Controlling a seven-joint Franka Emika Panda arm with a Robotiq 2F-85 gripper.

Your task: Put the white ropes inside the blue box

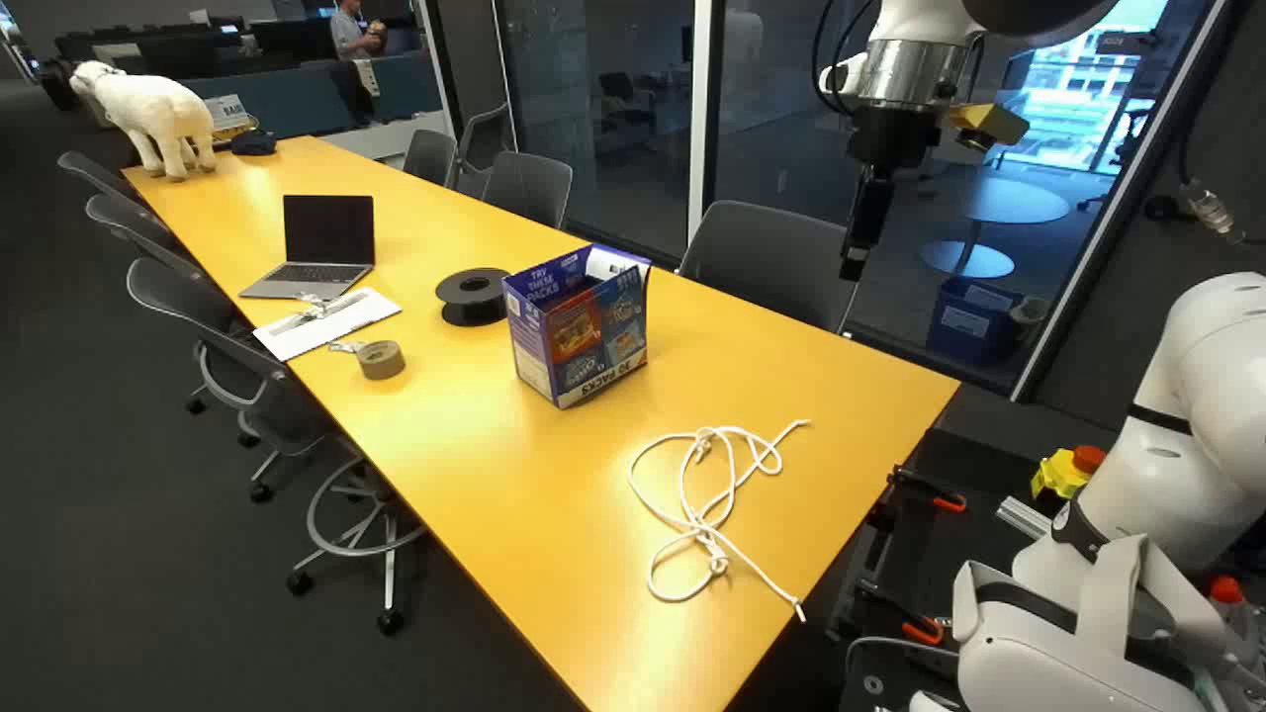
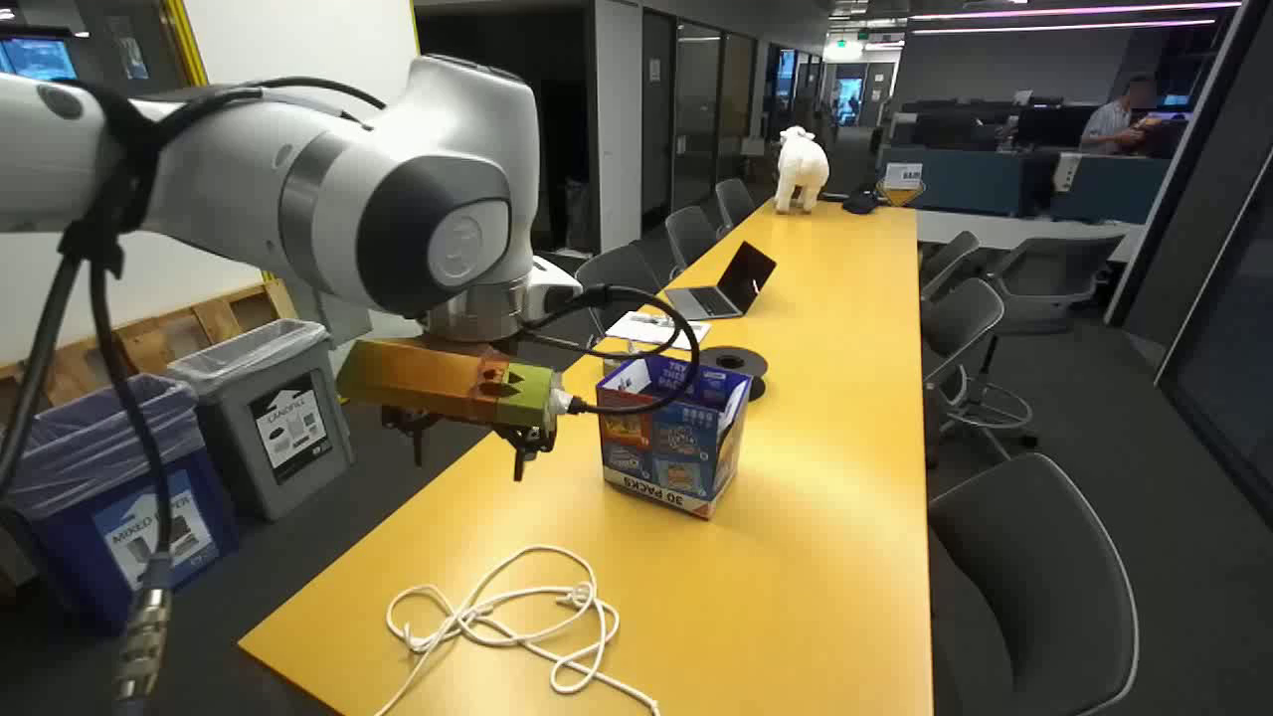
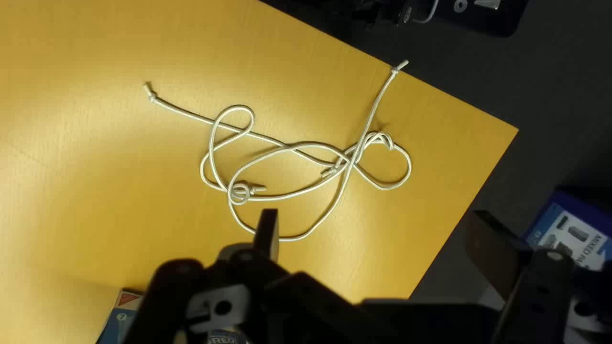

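Zero in the gripper [image 2: 468,461], spread wide! Looking at white ropes [image 3: 288,146] near a corner of the tabletop [image 1: 534,480] (one knotted tip [image 3: 402,64] past the edge!): probably light, limp, best pinched at a crossing [image 3: 351,161].

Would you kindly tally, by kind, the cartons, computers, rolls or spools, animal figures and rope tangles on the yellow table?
Cartons: 1 (open snack box)
Computers: 1 (laptop)
Rolls or spools: 2 (tape roll, black spool)
Animal figures: 1 (sheep figure)
Rope tangles: 1 (white rope, number of pieces unclear)
Total: 6
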